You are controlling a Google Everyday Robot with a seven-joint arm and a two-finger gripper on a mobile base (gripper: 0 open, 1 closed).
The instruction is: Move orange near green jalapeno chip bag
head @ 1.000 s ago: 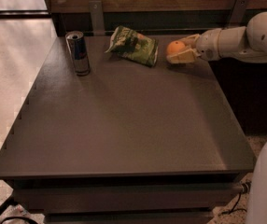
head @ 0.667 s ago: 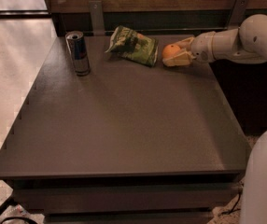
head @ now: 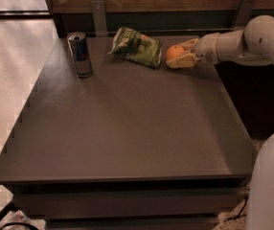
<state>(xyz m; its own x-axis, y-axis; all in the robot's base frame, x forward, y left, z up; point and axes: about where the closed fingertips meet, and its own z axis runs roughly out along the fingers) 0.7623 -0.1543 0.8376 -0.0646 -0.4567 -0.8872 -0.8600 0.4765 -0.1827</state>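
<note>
The orange (head: pixel 174 51) is at the back right of the dark table (head: pixel 127 133), just right of the green jalapeno chip bag (head: pixel 136 47), with a small gap between them. My gripper (head: pixel 176 55) reaches in from the right and is opening around the orange, one pale finger behind it and one in front. The orange is at or just above the table surface. The bag lies flat and wrinkled near the back edge.
A slim blue-and-silver drink can (head: pixel 80 54) stands upright at the back left. A wall with two metal brackets runs behind the table. My white arm (head: pixel 252 42) spans the right edge, and the robot's base (head: pixel 271 186) is at the lower right.
My gripper has carried the orange a short way left, toward the chip bag. The bag and the can have not moved.
</note>
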